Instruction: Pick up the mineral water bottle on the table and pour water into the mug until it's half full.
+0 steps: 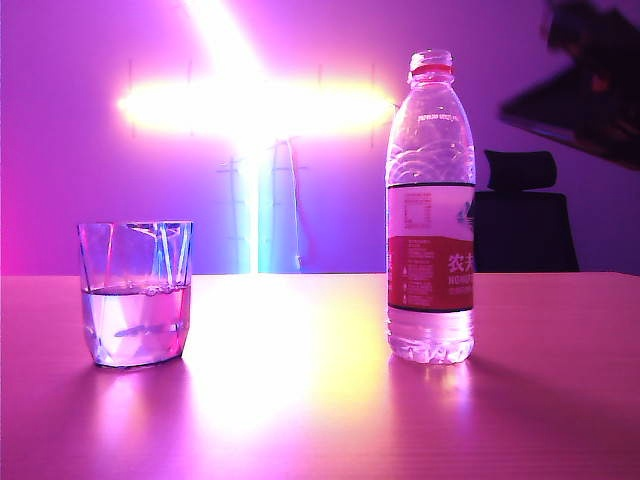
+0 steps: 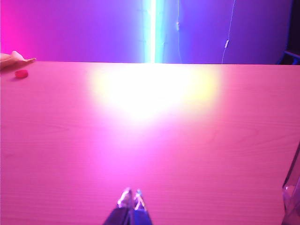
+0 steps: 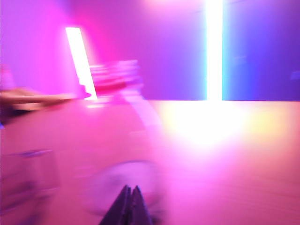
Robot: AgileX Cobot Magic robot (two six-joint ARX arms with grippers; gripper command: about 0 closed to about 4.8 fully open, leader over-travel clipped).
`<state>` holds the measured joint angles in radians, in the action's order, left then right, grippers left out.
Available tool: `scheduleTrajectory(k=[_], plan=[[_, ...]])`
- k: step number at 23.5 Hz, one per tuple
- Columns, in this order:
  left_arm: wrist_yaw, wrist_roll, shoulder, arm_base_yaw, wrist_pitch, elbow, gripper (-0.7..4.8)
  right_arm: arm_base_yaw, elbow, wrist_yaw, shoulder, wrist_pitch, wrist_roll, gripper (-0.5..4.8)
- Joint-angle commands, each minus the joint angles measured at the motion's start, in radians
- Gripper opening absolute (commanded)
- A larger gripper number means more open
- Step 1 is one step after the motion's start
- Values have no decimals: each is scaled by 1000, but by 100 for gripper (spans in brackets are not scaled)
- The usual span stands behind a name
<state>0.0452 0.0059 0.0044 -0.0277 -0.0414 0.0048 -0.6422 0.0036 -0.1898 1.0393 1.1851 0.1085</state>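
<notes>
The right gripper (image 3: 131, 191) has its jaws pressed together and holds nothing; its wrist picture is smeared with motion blur. Past its tips that view shows the bottle (image 3: 123, 140) as a pale streak with a red band, and a faint outline of the mug (image 3: 29, 176) off to one side. In the exterior view the right arm (image 1: 590, 75) is a dark blurred shape high in the upper right corner, well apart from the bottle.

The left gripper (image 2: 131, 198) is also closed and empty, low over the bare table (image 2: 150, 140). A sliver of clear glass (image 2: 291, 197) shows at the edge of that view, and a small red object (image 2: 21, 73) lies by the table's far edge.

From the exterior view, the bottle (image 1: 430, 210) stands upright on the table (image 1: 320, 400), right of centre, its cap off and only the red neck ring at the top. A shallow layer of water remains at its base. The mug (image 1: 135, 292) stands upright on the left, well apart from the bottle, with water (image 1: 135, 325) filling it to about half. A dark chair (image 1: 522, 220) sits behind the table.
</notes>
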Motion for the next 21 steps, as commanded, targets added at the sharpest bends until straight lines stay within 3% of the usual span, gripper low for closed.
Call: scheduleTrajectory(k=[1, 2, 4, 9, 17, 21], plan=[[-1, -3, 2, -2, 13, 4, -2, 31, -3, -177, -4, -12, -106, -8], [-1, -3, 2, -2, 13, 4, -2, 65, -3, -250, -6, -34, -112, -8], [-1, -3, 2, -2, 13, 4, -2, 130, -3, -259, -63, -92, -109, -8], [-1, -3, 2, -2, 13, 4, -2, 265, -3, -165, -309, -241, -110, 13], [0, -3, 2, -2, 13, 4, -2, 382, -3, -155, -599, -429, -154, -4], [-1, -3, 2, -2, 13, 4, -2, 465, -3, -48, -720, -593, -170, -4]])
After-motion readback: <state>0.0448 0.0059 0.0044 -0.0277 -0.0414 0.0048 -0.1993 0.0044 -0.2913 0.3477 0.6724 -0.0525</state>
